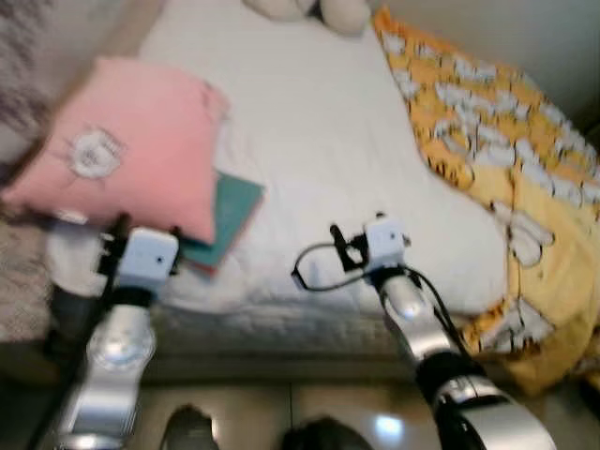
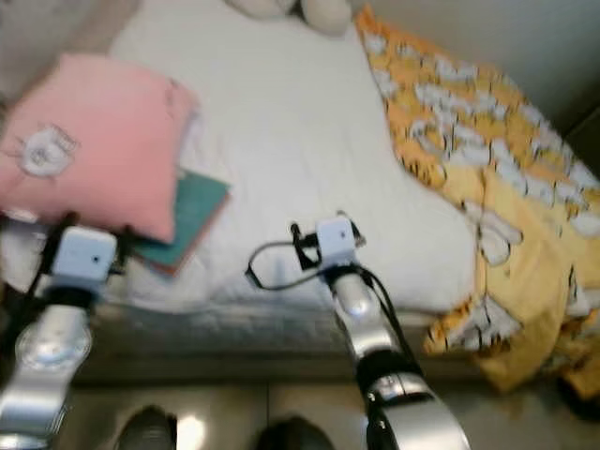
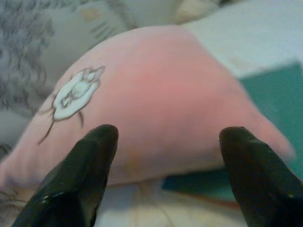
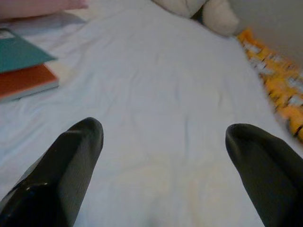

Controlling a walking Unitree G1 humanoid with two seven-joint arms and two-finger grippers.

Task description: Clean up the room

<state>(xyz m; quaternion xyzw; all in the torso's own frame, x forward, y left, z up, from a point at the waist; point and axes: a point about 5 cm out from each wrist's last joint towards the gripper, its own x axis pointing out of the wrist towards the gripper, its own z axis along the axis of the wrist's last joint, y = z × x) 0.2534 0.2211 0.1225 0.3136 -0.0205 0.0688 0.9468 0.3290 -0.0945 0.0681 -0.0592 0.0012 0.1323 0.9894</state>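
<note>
The robot stands at the foot of a bed [image 1: 319, 122] covered by a white sheet. A pink pillow [image 1: 122, 150] with a small white cartoon patch lies on the robot's left side of the bed, partly resting on a teal book [image 1: 230, 211], which sits on top of an orange book [image 4: 23, 82]. An orange and yellow blanket [image 1: 506, 159] with white figures is bunched along the right side and spills over the bed's corner. At the far end lies something cream and rounded [image 1: 314, 9], perhaps a plush toy; it is too blurred to tell.

The left gripper [image 3: 168, 156] is raised at the near edge of the bed, just before the pillow, its two fingers [image 3: 80, 165] spread wide apart and holding nothing; the pillow's side lies between and beyond them in the wrist view. The right gripper [image 4: 165, 161] hovers over bare sheet near the bed's middle, fingers likewise spread wide and empty, the books off to its left.
</note>
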